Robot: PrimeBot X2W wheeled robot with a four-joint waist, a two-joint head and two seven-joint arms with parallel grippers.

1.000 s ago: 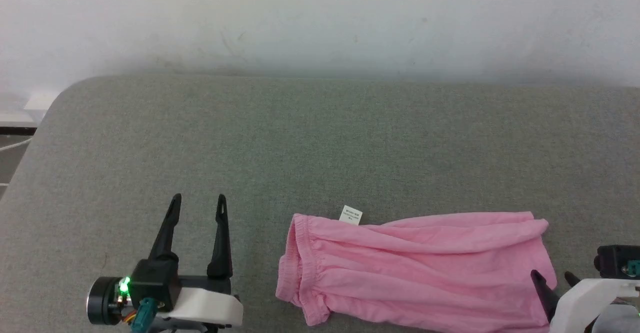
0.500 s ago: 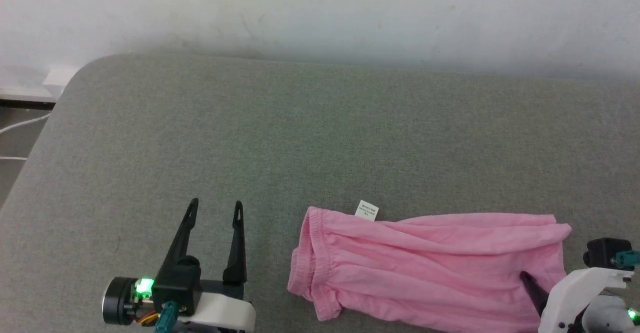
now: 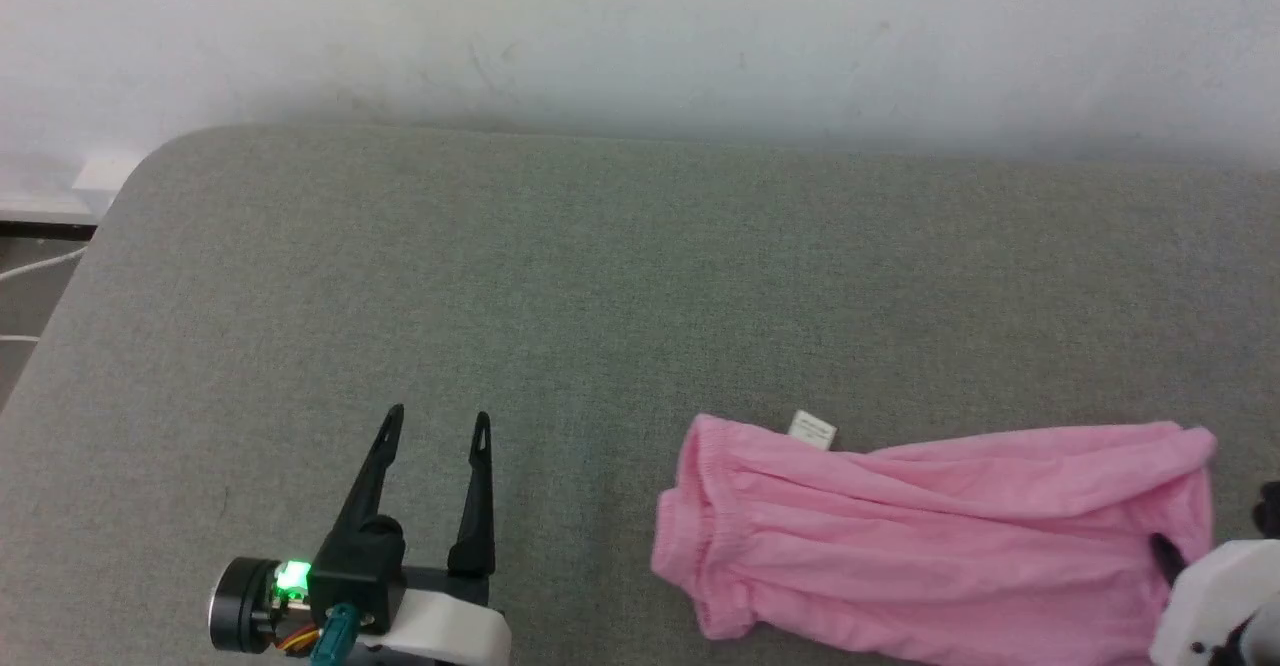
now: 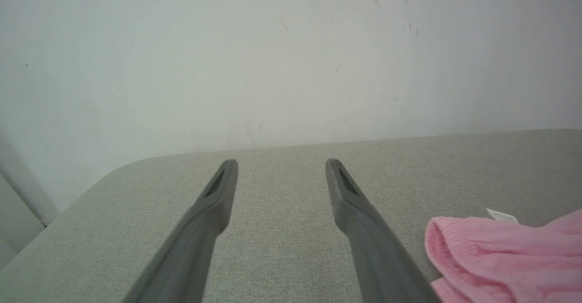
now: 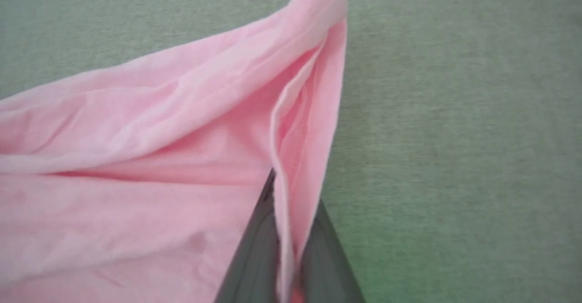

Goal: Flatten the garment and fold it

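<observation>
- My right pincer (image 5: 291,230) is pressed together on a thin fold at the right end of the garment (image 3: 930,536). My left pincer (image 3: 440,414) is spread and empty over the counter (image 3: 600,276), just left of the cloth.
- The garment lies bunched on the near right part of the counter, with its small white label (image 3: 812,429) at the far edge.
- I hold only a narrow ridge of cloth, so a quick pull could slip it out from between my fingers.
- With one end held and the other free, I judge a pull would drag the whole bundle along rather than spread it.
- I may have pinched two layers together, which would keep the folds shut.
- The cloth is thin, soft and matte pink, creased in long ridges, with a gathered band at its left end.
- The counter is grey, felt-like and round-cornered. I expect it to grip the fabric.
</observation>
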